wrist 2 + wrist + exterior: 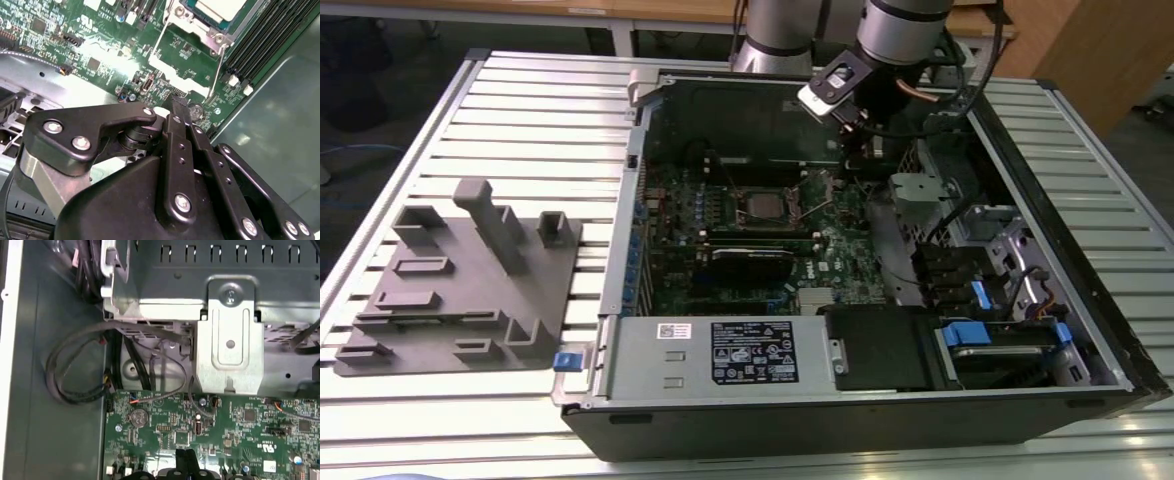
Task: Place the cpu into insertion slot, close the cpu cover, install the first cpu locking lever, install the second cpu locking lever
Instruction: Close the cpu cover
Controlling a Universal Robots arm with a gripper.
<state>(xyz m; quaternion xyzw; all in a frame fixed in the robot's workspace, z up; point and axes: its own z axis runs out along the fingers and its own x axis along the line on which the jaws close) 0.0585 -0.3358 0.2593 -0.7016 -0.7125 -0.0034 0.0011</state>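
Grey fixture (460, 275) sits on the slatted worktop (534, 110) at the exterior view's left, well apart from the work. Next comes the open computer case (854, 425), with its green board (720, 255) lying flat inside and the insertion slot (761, 193) near the board's middle. The cpu (222, 7) lies in that slot, a flat pale silver face that is bright under the light in the second wrist view. The cpu cover (200, 27), a thin metal frame, stands open at the slot's side, so only the first step seems done. The locking levers (216, 70) are thin bare wire rods that run out past the slot's edges and appear unlatched, so both lever steps look left to do. Further toward the exterior view's right, the arm (901, 30) reaches down into the case. Its black fingers (175, 150) are pressed together with nothing seen between them. Their tips are just over the board, beside the slot and near the open cpu cover's free edge.
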